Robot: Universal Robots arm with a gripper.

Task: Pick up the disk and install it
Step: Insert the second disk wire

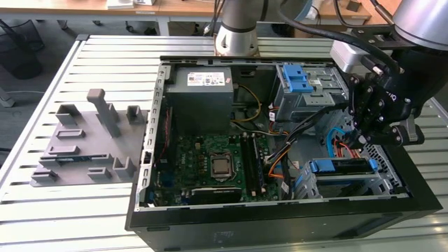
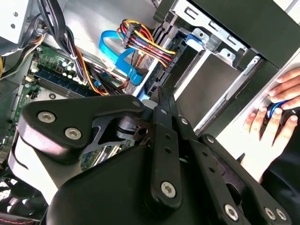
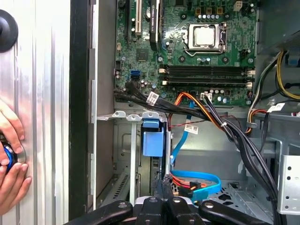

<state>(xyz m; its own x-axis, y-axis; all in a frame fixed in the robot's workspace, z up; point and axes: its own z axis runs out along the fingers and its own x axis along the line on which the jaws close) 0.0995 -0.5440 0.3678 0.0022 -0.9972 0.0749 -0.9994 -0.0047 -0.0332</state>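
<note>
Slatted metal surface [image 1: 105, 210] carries everything. At the exterior view's left lies a grey plastic tray of holders [image 1: 84, 144] with no disk on it. Next comes the open computer case [image 1: 280, 215], lying on its side. Inside it are the grey power box [image 1: 203, 92] at the far end, the green circuit board [image 1: 217, 163] nearer the camera, and further right the metal drive cage [image 1: 305, 86] with its two blue latches.

At the exterior view's right, the pincer [image 1: 362, 140] hangs inside the case, above its near right corner. In both wrist views its two fingers are clenched together tip to tip [image 2: 161, 96] with nothing between them, so it holds nothing.

The disk [image 1: 341, 167] sits just below the pincer, standing on its edge in the low bay at that corner, with its blue rails at both ends. In the first wrist view its blue end piece [image 3: 152, 140] stands in the bay mouth under the bundle of cables [image 3: 187, 110], apart from the fingertips [image 3: 161, 183]. A blue ribbon cable [image 3: 201, 180] curls beside them.

A person's hand [image 2: 276, 112] rests on the surface outside the case wall, around something small and blue.

Judging by this, pickup and placing look done: the disk is in its bay and free of the pincer. Whether it is pushed fully home, or cabled, I cannot tell.
</note>
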